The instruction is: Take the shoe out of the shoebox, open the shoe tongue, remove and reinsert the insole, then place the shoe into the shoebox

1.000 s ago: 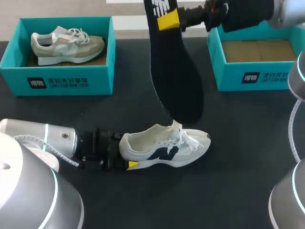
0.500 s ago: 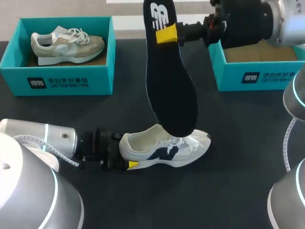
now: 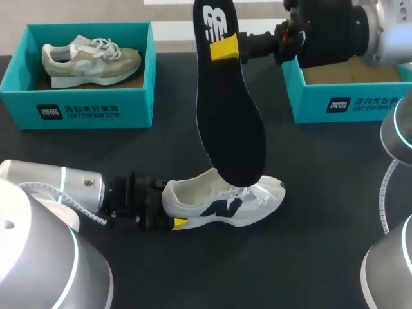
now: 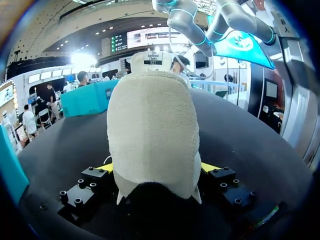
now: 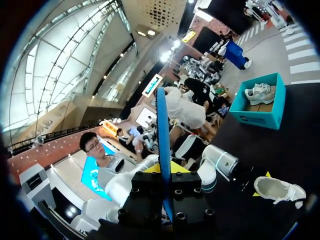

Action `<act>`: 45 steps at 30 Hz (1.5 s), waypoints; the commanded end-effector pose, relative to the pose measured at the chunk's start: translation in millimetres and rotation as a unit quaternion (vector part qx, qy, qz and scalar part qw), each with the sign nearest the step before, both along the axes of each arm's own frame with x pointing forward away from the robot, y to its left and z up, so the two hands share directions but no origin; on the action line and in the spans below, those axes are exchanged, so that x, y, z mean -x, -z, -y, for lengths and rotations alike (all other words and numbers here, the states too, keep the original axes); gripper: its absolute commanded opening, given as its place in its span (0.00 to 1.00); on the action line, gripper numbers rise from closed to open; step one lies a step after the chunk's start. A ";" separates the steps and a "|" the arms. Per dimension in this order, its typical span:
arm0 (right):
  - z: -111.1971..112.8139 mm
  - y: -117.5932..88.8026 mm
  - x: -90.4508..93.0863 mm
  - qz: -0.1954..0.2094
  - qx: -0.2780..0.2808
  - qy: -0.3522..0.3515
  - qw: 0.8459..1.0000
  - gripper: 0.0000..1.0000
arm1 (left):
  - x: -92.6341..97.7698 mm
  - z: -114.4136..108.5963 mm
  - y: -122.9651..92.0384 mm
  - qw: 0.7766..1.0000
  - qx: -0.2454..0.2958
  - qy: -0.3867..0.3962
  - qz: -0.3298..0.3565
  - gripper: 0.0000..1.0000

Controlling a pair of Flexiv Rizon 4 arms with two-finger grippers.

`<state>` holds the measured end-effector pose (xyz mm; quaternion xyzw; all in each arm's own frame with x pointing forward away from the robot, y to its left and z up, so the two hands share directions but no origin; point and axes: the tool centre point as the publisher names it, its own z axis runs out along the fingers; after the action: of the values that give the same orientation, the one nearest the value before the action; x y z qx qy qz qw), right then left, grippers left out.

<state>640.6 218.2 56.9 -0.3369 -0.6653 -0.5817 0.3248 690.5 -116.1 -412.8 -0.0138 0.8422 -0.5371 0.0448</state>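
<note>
Scene: two robot arms work a white shoe (image 3: 222,201) on a dark desk (image 3: 322,225), midway through the insole routine.
White shoe: upright on its sole in the middle of the desk, out of either box, toe towards the right arm's side.
Left jaws: closed on the shoe's heel, a yellow fingertip (image 4: 209,167) showing on each side of the fleecy heel (image 4: 152,135) in the left wrist view.
Insole: the black insole (image 3: 228,116) is held nearly flat, high above the shoe, its toe end overlapping the tongue and laces only in the head view.
Right jaws: clamped on the insole's heel end, seen edge-on (image 5: 162,130) between the fingers in the right wrist view.
Step in hand: judged to be the reinsertion, with the insole out and held high above the shoe.
Next move: likely the left jaws letting go of the heel and moving up to the shoe's opening, while the insole is held still.
Boxes: an empty shoebox (image 3: 347,96) waits at the far right; a second shoebox (image 3: 77,106) at the far left holds a beige shoe (image 3: 90,59).
</note>
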 end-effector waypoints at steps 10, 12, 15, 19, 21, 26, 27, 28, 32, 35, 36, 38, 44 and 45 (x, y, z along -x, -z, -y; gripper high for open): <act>-3.6 -0.1 -1.0 -0.001 0.001 0.000 1.000 0.00 | 8.0 -16.6 -42.9 0.997 -0.062 -0.034 -0.037 1.00; -3.6 -0.1 -1.0 -0.001 0.001 0.000 1.000 0.00 | 8.0 -16.6 -42.9 0.997 -0.062 -0.034 -0.037 1.00; -3.6 -0.1 -1.0 -0.001 0.001 0.000 1.000 0.00 | 8.0 -16.6 -42.9 0.997 -0.062 -0.034 -0.037 1.00; -3.6 -0.1 -1.0 -0.001 0.001 0.000 1.000 0.00 | 8.0 -16.6 -42.9 0.997 -0.062 -0.034 -0.037 1.00; -3.6 -0.1 -1.0 -0.001 0.001 0.000 1.000 0.00 | 9.5 -15.7 -44.5 0.995 -0.080 -0.038 -0.045 1.00; -3.6 -0.1 -1.0 -0.001 0.001 0.000 1.000 0.00 | 11.6 -22.2 -69.9 0.987 -0.148 -0.044 -0.048 1.00; -3.6 -0.1 -1.0 -0.001 0.001 0.000 1.000 0.00 | 11.3 -23.4 -73.9 0.985 -0.163 -0.039 -0.046 1.00; -3.6 -0.1 -1.0 -0.001 0.001 0.000 1.000 0.00 | 9.6 -25.9 -76.8 0.982 -0.175 -0.042 -0.055 1.00; -3.6 -0.1 -1.0 -0.001 0.001 0.000 1.000 0.00 | 6.2 -29.6 -90.0 0.974 -0.217 -0.029 -0.065 1.00; -3.6 -0.1 -1.0 -0.001 0.001 0.000 1.000 0.00 | 2.9 -29.1 -99.0 0.962 -0.256 -0.023 -0.090 1.00; -3.6 -0.1 -1.0 -0.001 0.001 0.000 1.000 0.00 | 2.0 -28.5 -102.0 0.959 -0.263 -0.014 -0.102 1.00; -3.6 -0.1 -1.0 -0.001 0.001 0.000 1.000 0.00 | 0.2 -26.3 -107.3 0.945 -0.303 -0.011 -0.118 1.00; -3.6 -0.1 -1.0 -0.001 0.001 0.000 1.000 0.00 | -1.2 -25.2 -109.3 0.940 -0.319 -0.008 -0.123 1.00; -3.6 -0.1 -1.0 -0.001 0.001 0.000 1.000 0.00 | -1.2 -25.2 -109.3 0.940 -0.319 -0.008 -0.123 1.00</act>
<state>640.7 217.6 56.3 -0.3360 -0.6653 -0.5821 0.3251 687.9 -88.9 -306.8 -0.0760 0.9457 -0.3134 -0.0413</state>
